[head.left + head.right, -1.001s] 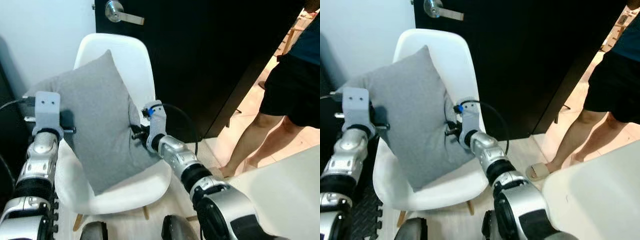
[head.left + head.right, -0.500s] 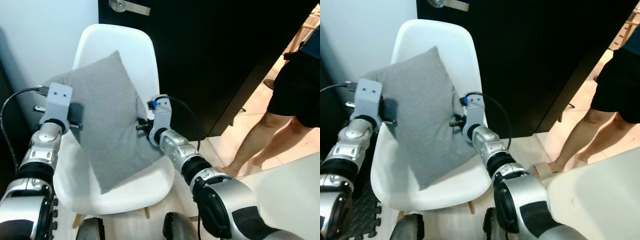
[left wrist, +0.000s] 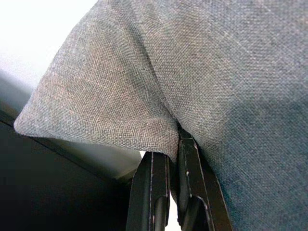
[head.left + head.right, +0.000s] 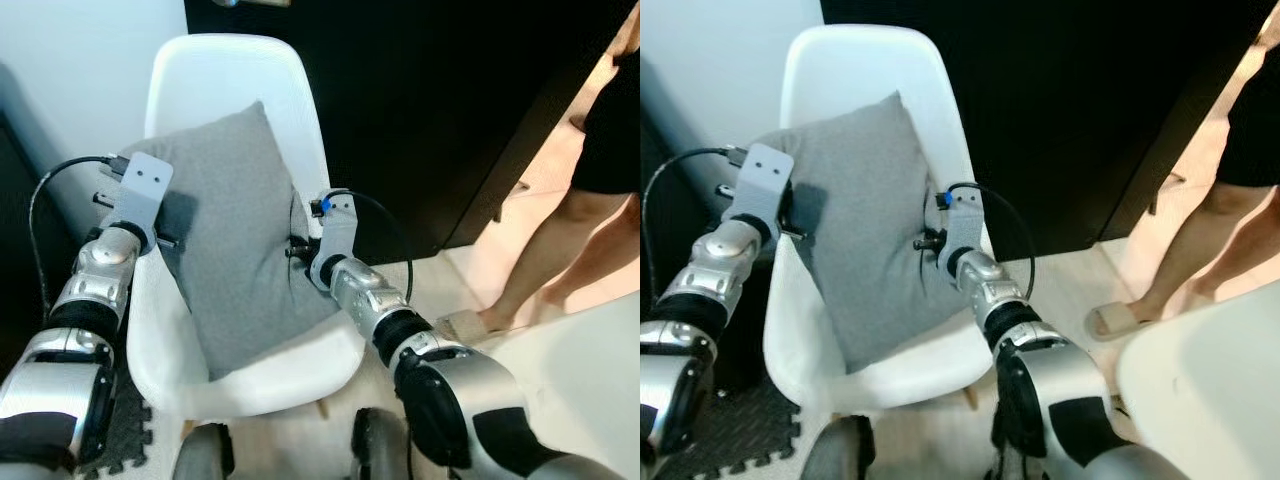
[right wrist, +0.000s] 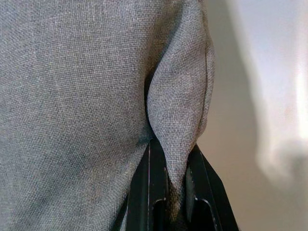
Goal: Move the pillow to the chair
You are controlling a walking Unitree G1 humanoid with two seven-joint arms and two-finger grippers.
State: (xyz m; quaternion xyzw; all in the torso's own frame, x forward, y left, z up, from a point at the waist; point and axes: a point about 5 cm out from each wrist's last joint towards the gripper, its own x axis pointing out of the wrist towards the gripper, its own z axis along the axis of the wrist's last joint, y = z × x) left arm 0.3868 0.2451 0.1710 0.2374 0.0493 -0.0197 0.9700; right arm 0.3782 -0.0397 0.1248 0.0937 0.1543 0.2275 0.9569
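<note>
Hidden or cut off:
- Person (image 4: 590, 190): cropped by the right edge; legs, dark shorts and one sandalled foot were visible.
- Chair (image 4: 215, 75): legs mostly concealed beneath the seat; much of the seat and backrest lay behind the pillow (image 4: 240, 230).
- Left gripper (image 3: 172, 163): fingers' tips were buried in a pillow fold.
- Right gripper (image 5: 172, 168): fingers' tips likewise wrapped in fabric.
- Pale object (image 4: 590, 400) at lower right: cropped, unidentifiable.
</note>
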